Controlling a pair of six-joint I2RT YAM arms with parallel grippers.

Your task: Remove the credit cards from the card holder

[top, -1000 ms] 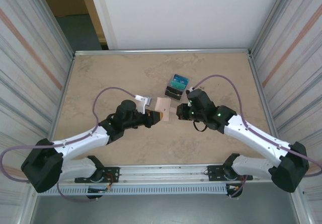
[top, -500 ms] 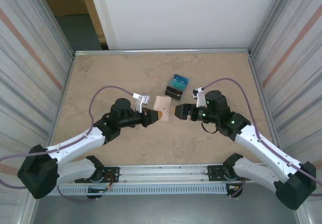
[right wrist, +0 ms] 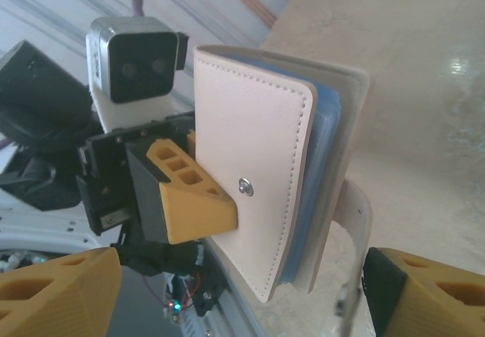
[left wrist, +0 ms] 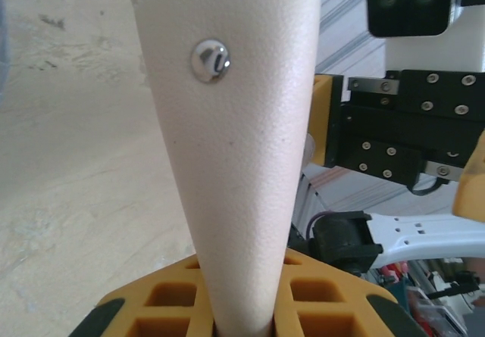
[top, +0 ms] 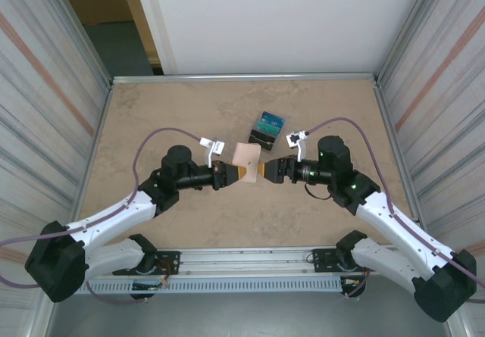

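Bases of both arms sit at the near edge of the marbled tan bench (top: 151,117). The white-and-black left arm (top: 121,212) rises from the near left corner and reaches forward and right. Its black wrist lies roughly level and points right, towards the middle of the bench. The right arm (top: 386,216) mirrors it from the near right corner, with its wrist level and pointing left, so the two tips face each other almost nose to nose.

The left jaws are clamped tight on the small tan folding card holder (top: 245,157). They grip it by one edge, so it juts out from them. In the left wrist view the grained cover tapers down into the yellow fingers, with a round metal snap stud (left wrist: 211,57) near its top. From the right wrist view one yellow finger (right wrist: 193,204) of the left arm presses flat on the cover beside the stud. The pale blue lining (right wrist: 327,163) shows along the open edge, and the short tan closing tab (right wrist: 355,219) hangs loose below.

The right jaws stand wide apart and hold nothing. Their yellow fingertips (right wrist: 53,291) flank the card holder just short of it.

Beyond the card holder, apart from it, a small pile of teal, blue and dark grey credit cards (top: 266,129) lies on the bench.
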